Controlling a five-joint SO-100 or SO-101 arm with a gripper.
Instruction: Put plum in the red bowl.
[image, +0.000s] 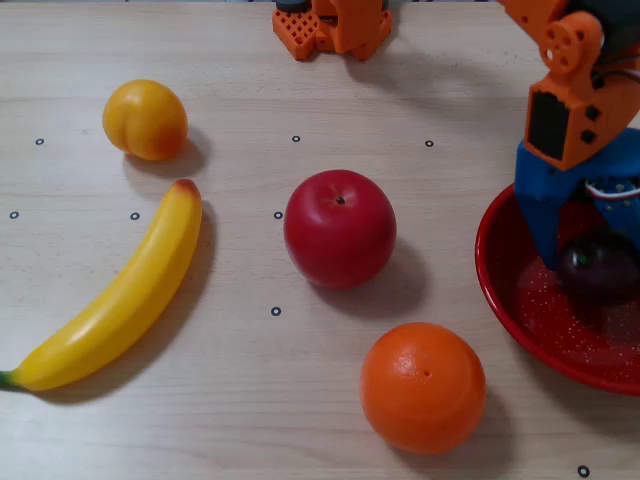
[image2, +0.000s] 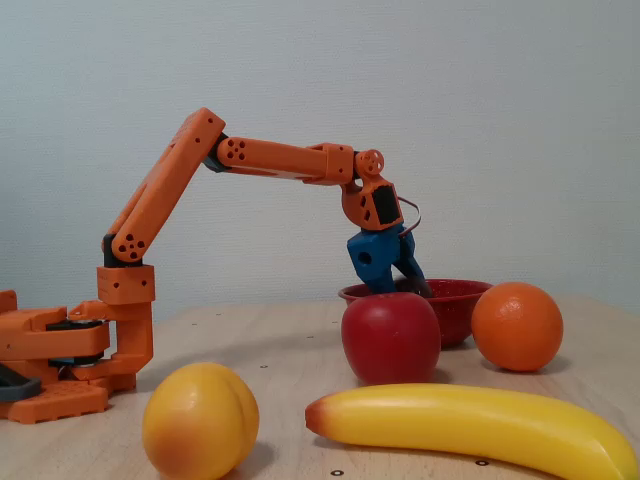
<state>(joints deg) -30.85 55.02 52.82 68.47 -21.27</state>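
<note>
We see the end effector (image: 590, 262) clamped on the plum (image: 598, 268), low inside the red bowl (image: 520, 300); apple (image: 340, 228) left of bowl.

arm (image2: 270, 158): orange plastic | fingers (image: 545, 215): blue | cable: seemingly white

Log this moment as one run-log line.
stage: placing | end effector: over red bowl | plum: inside bowl, between fingers | grip: cannot tell | apple: untouched
</note>
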